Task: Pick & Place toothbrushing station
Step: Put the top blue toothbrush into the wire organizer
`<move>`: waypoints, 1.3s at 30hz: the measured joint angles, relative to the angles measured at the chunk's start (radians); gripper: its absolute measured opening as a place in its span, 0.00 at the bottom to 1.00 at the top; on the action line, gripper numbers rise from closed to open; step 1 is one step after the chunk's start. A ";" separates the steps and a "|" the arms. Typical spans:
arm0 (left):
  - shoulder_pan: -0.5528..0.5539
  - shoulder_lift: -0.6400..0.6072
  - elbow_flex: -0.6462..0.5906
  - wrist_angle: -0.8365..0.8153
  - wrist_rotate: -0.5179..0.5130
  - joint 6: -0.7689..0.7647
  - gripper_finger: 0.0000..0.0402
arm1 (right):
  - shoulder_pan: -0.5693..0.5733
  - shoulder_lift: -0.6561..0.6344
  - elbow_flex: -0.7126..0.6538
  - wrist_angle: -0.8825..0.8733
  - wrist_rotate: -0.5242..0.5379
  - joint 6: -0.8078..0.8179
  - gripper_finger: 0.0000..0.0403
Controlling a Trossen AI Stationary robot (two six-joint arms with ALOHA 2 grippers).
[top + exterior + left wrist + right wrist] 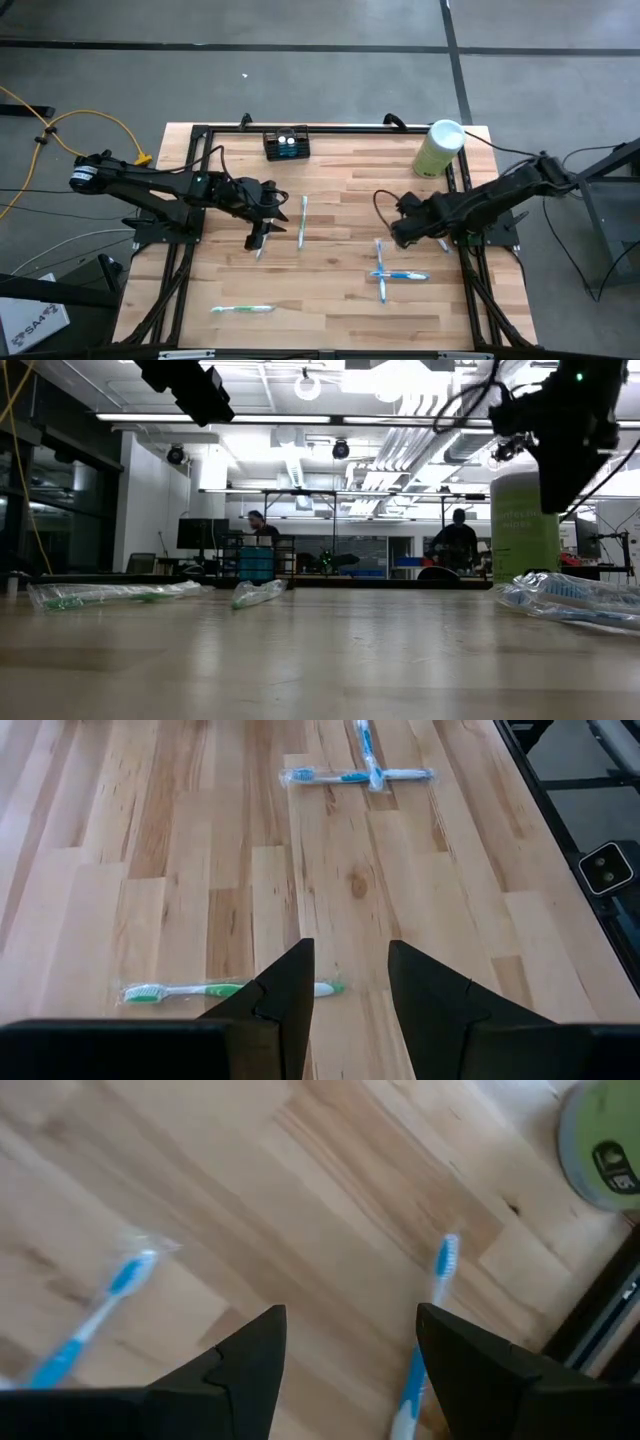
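I see the wooden table (330, 300) filling the centre of the high view. The green cylinder (438, 148) stands at its upper right. The black holder (286, 144) sits at the upper edge, left of centre, untouched. My left gripper (260, 240) hangs left of centre, fingers (285, 1000) parted and empty, above a green toothbrush (190, 991). My right gripper (400, 236) hangs right of centre, fingers (250, 1350) half open and empty, near two crossed blue toothbrushes (392, 273).
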 joint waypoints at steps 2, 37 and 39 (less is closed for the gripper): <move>0.000 0.000 0.000 0.000 0.000 0.000 0.31 | -0.024 -0.043 -0.054 0.024 -0.010 -0.011 0.54; 0.000 0.000 0.000 0.007 0.000 -0.010 0.31 | -0.191 -0.232 -0.323 0.218 -0.222 -0.153 0.54; 0.000 0.000 0.000 0.007 0.000 -0.010 0.31 | -0.197 -0.232 -0.328 0.221 -0.217 -0.153 0.54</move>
